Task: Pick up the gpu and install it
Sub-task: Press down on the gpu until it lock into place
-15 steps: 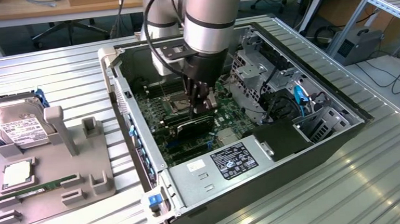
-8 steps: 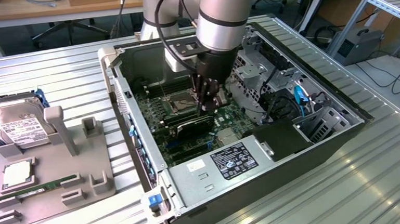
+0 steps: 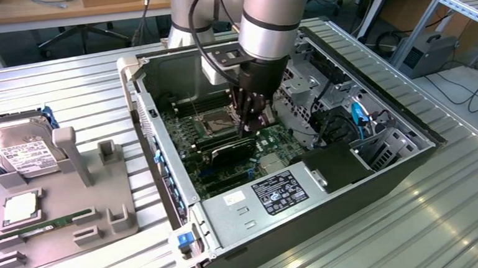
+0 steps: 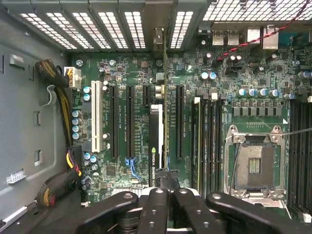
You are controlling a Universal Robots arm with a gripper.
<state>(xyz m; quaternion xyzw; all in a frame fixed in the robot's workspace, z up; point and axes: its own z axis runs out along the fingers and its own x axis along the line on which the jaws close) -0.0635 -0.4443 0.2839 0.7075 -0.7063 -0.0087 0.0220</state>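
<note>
Black hand clamps the gpu, seen edge-on, hiding its face.

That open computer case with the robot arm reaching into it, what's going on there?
The arm's end effector is down inside the open computer case, shut on the gpu. The card stands on edge over the motherboard, lined up among the long expansion slots; whether it is fully seated is not clear. Outside the case, on the exterior view's left, a hard drive and a green memory stick sit in a grey holder.
</note>
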